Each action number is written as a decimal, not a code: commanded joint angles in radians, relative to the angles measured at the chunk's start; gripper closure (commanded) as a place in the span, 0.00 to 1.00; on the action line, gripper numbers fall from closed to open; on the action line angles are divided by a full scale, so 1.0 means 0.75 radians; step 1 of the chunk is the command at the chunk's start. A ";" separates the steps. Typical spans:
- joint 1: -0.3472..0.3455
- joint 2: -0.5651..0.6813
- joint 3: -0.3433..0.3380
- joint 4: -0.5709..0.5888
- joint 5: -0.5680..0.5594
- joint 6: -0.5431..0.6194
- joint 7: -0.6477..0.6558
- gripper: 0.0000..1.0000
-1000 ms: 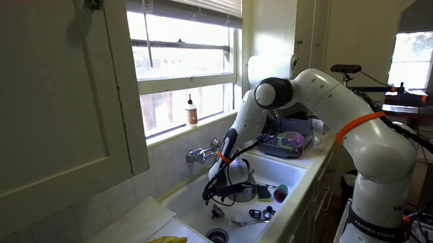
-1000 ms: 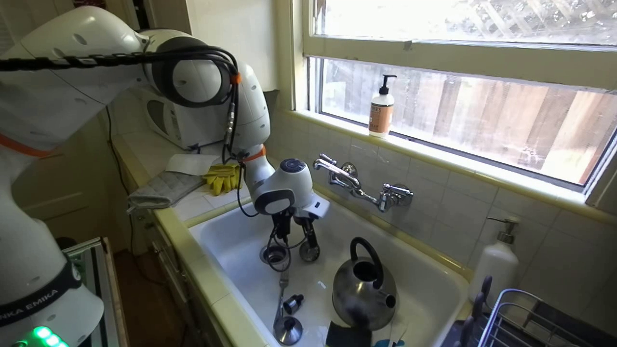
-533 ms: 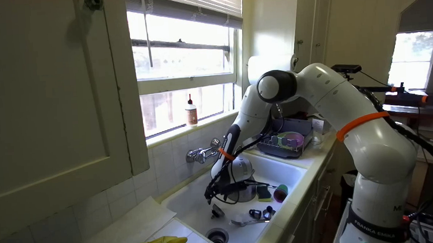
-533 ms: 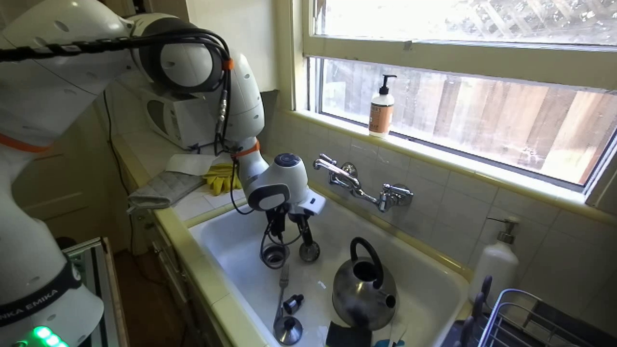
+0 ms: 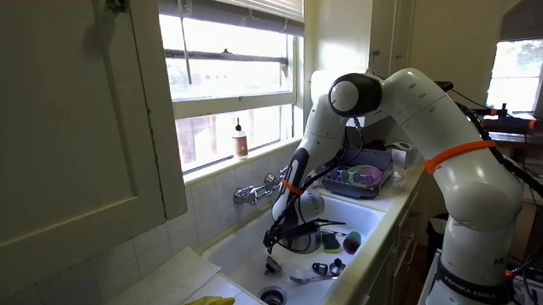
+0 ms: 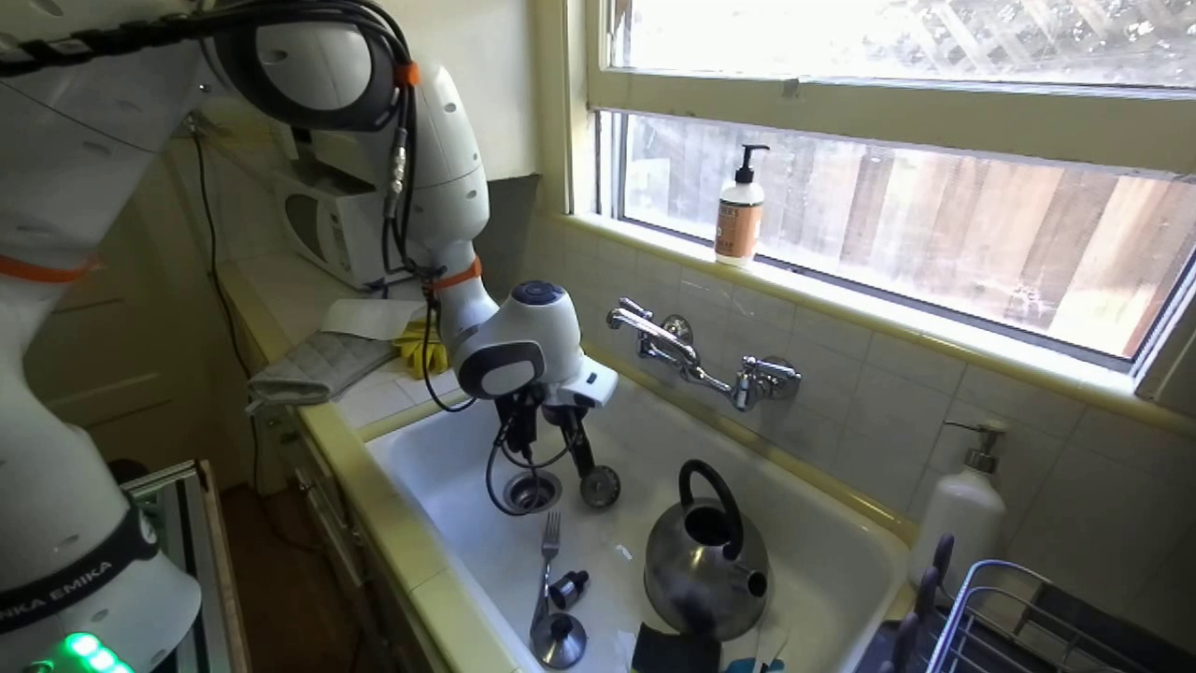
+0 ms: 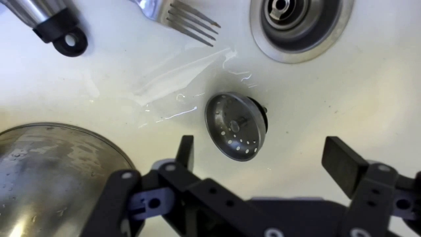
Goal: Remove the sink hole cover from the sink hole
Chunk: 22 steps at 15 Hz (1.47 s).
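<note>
The sink hole cover, a dark metal strainer basket with small holes, lies tilted on its side on the sink floor; it shows in both exterior views (image 5: pixel 272 265) (image 6: pixel 600 487) and in the wrist view (image 7: pixel 235 126). The round sink hole (image 7: pixel 299 33) beside it is uncovered, and it also shows in both exterior views (image 5: pixel 272 297) (image 6: pixel 533 491). My gripper (image 7: pixel 260 146) is open and empty, its fingers wide apart. In an exterior view the gripper (image 5: pixel 270 248) hangs above the cover with a gap between them.
A metal kettle (image 6: pixel 705 575) stands in the sink (image 6: pixel 813 523). A fork (image 6: pixel 549 547), a small black-and-metal part (image 6: pixel 569 589) and a small metal funnel-like piece (image 6: pixel 559 641) lie there too. A sponge (image 5: pixel 330 242) and a cup (image 5: pixel 352 243) lie farther along. The faucet (image 6: pixel 663 346) juts from the wall.
The arm and open gripper have risen and drawn back from the cover, widening the gap. The cover and the other sink items have stayed in place.
</note>
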 commanded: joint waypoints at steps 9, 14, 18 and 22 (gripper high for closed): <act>0.013 -0.321 -0.010 -0.289 -0.035 -0.190 -0.005 0.00; 0.045 -0.403 -0.035 -0.339 -0.037 -0.242 0.006 0.00; 0.061 -0.452 -0.046 -0.380 -0.041 -0.236 0.002 0.00; 0.072 -0.491 -0.055 -0.409 -0.052 -0.240 -0.003 0.00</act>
